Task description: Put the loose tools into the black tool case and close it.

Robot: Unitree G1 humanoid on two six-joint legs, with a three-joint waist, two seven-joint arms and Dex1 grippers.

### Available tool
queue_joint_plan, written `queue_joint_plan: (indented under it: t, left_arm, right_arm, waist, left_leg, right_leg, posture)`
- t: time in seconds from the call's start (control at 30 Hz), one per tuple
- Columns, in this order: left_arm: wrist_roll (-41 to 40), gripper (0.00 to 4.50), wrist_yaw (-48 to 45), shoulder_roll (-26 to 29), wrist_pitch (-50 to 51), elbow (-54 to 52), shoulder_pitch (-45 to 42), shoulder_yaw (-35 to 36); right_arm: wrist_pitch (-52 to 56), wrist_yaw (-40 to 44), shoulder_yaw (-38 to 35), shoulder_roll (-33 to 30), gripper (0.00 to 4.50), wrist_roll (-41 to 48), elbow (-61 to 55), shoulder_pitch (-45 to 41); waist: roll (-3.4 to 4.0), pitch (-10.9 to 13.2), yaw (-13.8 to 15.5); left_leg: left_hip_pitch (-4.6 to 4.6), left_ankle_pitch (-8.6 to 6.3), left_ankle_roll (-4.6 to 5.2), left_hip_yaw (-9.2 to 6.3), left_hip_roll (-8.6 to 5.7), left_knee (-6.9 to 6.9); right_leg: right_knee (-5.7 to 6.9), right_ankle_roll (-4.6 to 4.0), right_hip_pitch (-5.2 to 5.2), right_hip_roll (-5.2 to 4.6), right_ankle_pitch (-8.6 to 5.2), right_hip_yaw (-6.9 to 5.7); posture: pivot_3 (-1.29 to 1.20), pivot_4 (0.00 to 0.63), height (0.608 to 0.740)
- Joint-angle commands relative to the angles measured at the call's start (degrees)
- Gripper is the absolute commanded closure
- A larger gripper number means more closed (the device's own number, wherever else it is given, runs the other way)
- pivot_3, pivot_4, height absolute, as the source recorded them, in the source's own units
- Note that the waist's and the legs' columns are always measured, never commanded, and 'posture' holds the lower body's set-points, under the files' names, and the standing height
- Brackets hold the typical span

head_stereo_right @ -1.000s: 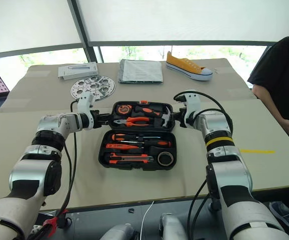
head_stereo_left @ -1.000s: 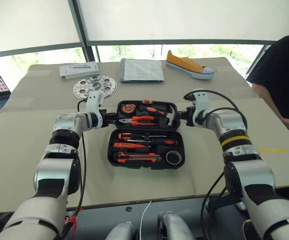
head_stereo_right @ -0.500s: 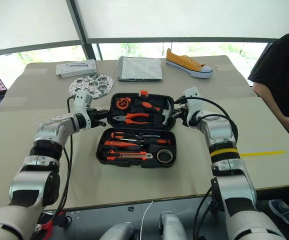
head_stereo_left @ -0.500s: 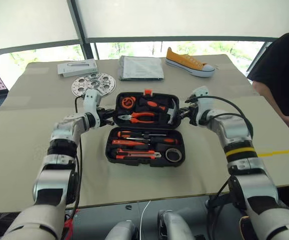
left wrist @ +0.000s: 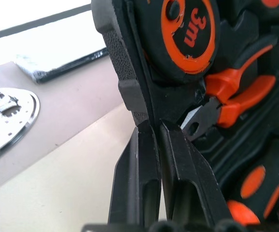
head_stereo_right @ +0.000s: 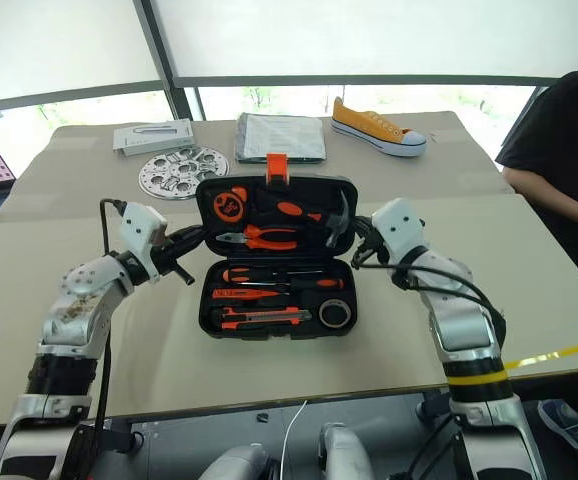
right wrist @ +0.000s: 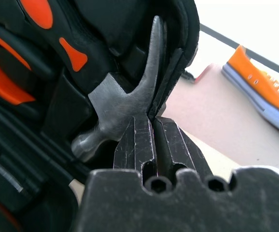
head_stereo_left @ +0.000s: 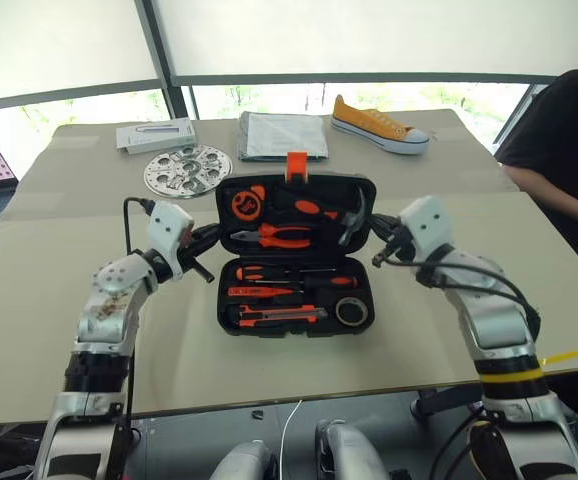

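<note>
Step in hand: closing the black tool case; the packing looks done, since I can spot no loose tool left on the table.

Case position: it sits mid-table in front of the robot, its base flat and its lid standing up at a steep tilt, orange latch at the top edge.

Base contents: two screwdrivers, the slim orange tool, the utility knife and the small tape roll, each seated in its recess.

Lid contents: tape measure, pliers and hammer clipped in place.

Left gripper: fingers pressed together, tips against the lid's left edge; it props the lid, and I can't tell that it pinches anything.

Right gripper: likewise pressed shut, tips against the lid's right rim just beside the hammer head.

Next move, as I judge it: both arms need to swing the lid on over toward the robot, evenly, then press down until the latch meets the front of the base.

Watch for: one side leading would twist the lid; a tool sitting proud would stop the latch from catching.

Nearby clutter: a perforated metal disc, a grey box, a folded grey packet and a yellow sneaker lie beyond the case, well apart from it.

Bystander: a person in black stands at the table's right side.
</note>
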Motion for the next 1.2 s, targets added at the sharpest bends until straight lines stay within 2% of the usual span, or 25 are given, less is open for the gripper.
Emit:
queue_joint_plan:
  t: [0.03,0.2,0.23,0.33,0.43,0.47,0.57,0.63,0.7,0.77,0.83,0.93,1.0,1.03,1.17,1.2]
  left_arm:
    - [1.7,4.50,3.4,0.7,-3.0,-5.0,2.5,1.4]
    - [-0.1,4.50,5.6,0.7,0.6,-10.3,7.0,3.6]
    - [-1.3,4.50,5.6,0.7,2.0,-11.9,8.1,4.3]
    - [-4.1,3.55,5.5,1.3,6.1,-17.7,12.4,5.8]
    - [-10.0,2.48,1.7,5.6,13.5,-25.0,17.8,9.4]
    - [-12.7,2.06,-0.2,7.6,16.4,-26.8,19.6,11.1]
    - [-18.8,1.00,-8.2,15.2,22.2,-28.3,25.0,15.7]
    - [-20.1,1.00,-13.5,20.1,23.5,-25.3,27.0,17.3]
    - [-17.5,1.00,-17.7,24.2,20.6,-17.6,23.8,14.7]
    - [-14.1,1.00,-20.1,26.5,17.2,-10.8,18.9,10.7]
    - [-9.5,0.98,-21.6,26.0,12.0,-2.6,10.1,5.1]
    - [-2.4,1.69,-22.2,21.5,3.6,10.8,-4.2,-2.8]
    - [1.4,2.49,-22.2,18.4,-1.1,17.9,-10.5,-6.6]
    - [3.4,2.68,-22.5,16.7,-3.6,21.3,-13.4,-8.6]
    - [9.6,4.23,-22.0,10.0,-13.3,34.7,-23.0,-14.2]
    - [10.9,4.47,-21.7,8.3,-16.0,37.9,-25.1,-15.3]
  right_arm:
    - [-4.6,0.4,0.0,-1.2,4.45,-1.6,-4.1,3.7]
    - [-4.4,2.4,-1.2,-2.2,4.45,1.2,-10.2,10.8]
    - [-4.0,2.9,-1.6,-2.5,4.12,2.0,-11.9,12.2]
    - [-1.8,4.4,-3.3,-4.1,3.12,4.2,-17.3,16.4]
    - [5.5,7.4,-8.6,-7.6,2.16,10.3,-23.9,20.4]
    - [7.7,9.3,-10.8,-9.4,2.08,13.2,-25.7,21.8]
    - [12.4,16.2,-16.9,-15.4,2.08,20.4,-29.3,27.1]
    - [13.9,21.4,-19.6,-19.3,2.08,23.3,-31.0,31.8]
    - [14.9,27.6,-20.4,-23.2,2.08,26.1,-33.4,37.4]
    - [14.8,30.7,-19.9,-25.4,2.08,27.3,-34.5,40.0]
    - [14.6,31.2,-17.1,-26.3,2.59,26.3,-34.9,39.8]
    - [13.6,30.0,-10.5,-25.9,3.41,22.7,-34.1,36.4]
    - [12.2,29.1,-6.3,-25.3,4.17,19.3,-32.5,33.4]
    - [11.6,28.7,-4.2,-24.8,4.40,17.7,-31.6,31.6]
    - [10.7,28.2,2.5,-22.8,4.50,13.7,-28.0,25.2]
    - [10.0,28.3,4.1,-22.4,4.50,12.4,-26.7,23.5]
  waist:
    - [0.00,0.0,0.1]
    - [0.00,0.0,0.2]
    - [0.00,0.0,0.2]
    - [0.00,0.0,0.1]
    - [0.00,0.0,0.1]
    - [0.00,0.0,0.2]
    - [-0.01,0.0,0.4]
    - [0.00,0.0,0.8]
    - [0.10,0.1,1.6]
    - [0.12,0.1,2.0]
    - [0.10,0.1,2.3]
    - [-0.23,0.1,2.9]
    - [-0.28,0.1,2.9]
    - [-0.28,0.1,2.9]
    - [-0.33,0.1,2.6]
    - [-0.35,0.1,2.5]
  left_leg:
    - [0.05,0.00,0.00,0.01,0.00,-0.01]
    - [0.48,0.00,0.00,0.04,0.05,-0.18]
    - [0.53,0.00,0.00,0.04,0.06,-0.20]
    - [0.54,-0.01,0.01,0.04,0.09,-0.21]
    - [0.52,-0.01,0.01,0.05,0.11,-0.26]
    - [0.53,-0.01,0.01,0.05,0.11,-0.28]
    - [0.53,-0.02,0.02,0.02,0.14,-0.32]
    - [0.82,-0.02,0.02,-0.01,0.21,-0.57]
    - [1.37,-0.02,0.02,-0.02,0.22,-0.99]
    - [1.74,-0.12,0.15,-0.12,0.27,-1.11]
    - [1.76,-0.12,0.17,-0.09,0.23,-1.06]
    - [1.71,-0.23,-0.06,-0.07,0.19,-0.94]
    - [1.70,-0.32,-0.24,-0.07,0.16,-0.90]
    - [1.71,-0.32,-0.25,-0.06,0.13,-0.88]
    - [1.53,-0.12,0.12,-0.05,0.07,-0.86]
    - [1.47,-0.11,0.13,-0.06,0.06,-0.83]
  right_leg:
    - [0.00,0.00,0.03,0.00,0.00,0.02]
    - [-0.01,-0.01,0.39,0.04,-0.01,0.13]
    - [-0.04,-0.01,0.46,0.06,-0.01,0.13]
    - [-0.05,0.00,0.48,0.09,-0.02,0.15]
    - [-0.08,-0.01,0.44,0.11,-0.02,0.17]
    - [-0.08,-0.01,0.44,0.11,-0.02,0.18]
    - [-0.14,0.01,0.48,0.11,-0.04,0.15]
    - [-0.50,0.03,0.91,0.17,-0.08,0.10]
    - [-0.77,0.05,1.41,0.16,-0.10,0.07]
    - [-0.90,0.68,1.89,0.14,-0.54,-0.03]
    - [-0.85,0.71,1.93,0.10,-0.53,0.01]
    - [-0.87,0.61,1.95,0.06,-0.40,-0.02]
    - [-0.85,0.31,1.91,0.04,-0.18,-0.03]
    - [-0.81,0.29,1.89,0.03,-0.17,-0.03]
    - [-0.87,0.26,1.69,0.02,-0.16,-0.05]
    - [-0.89,0.26,1.66,0.02,-0.16,-0.09]
  posture:
    - [0.00,0.150,0.740]
    - [0.00,0.150,0.740]
    - [0.00,0.150,0.740]
    - [0.00,0.150,0.740]
    - [0.00,0.150,0.740]
    - [0.00,0.150,0.740]
    - [0.00,0.150,0.740]
    - [0.00,0.150,0.740]
    - [0.00,0.150,0.740]
    - [0.00,0.150,0.740]
    - [0.00,0.150,0.740]
    - [0.00,0.150,0.740]
    - [0.00,0.150,0.740]
    - [0.00,0.150,0.740]
    - [0.00,0.150,0.740]
    - [0.00,0.150,0.740]
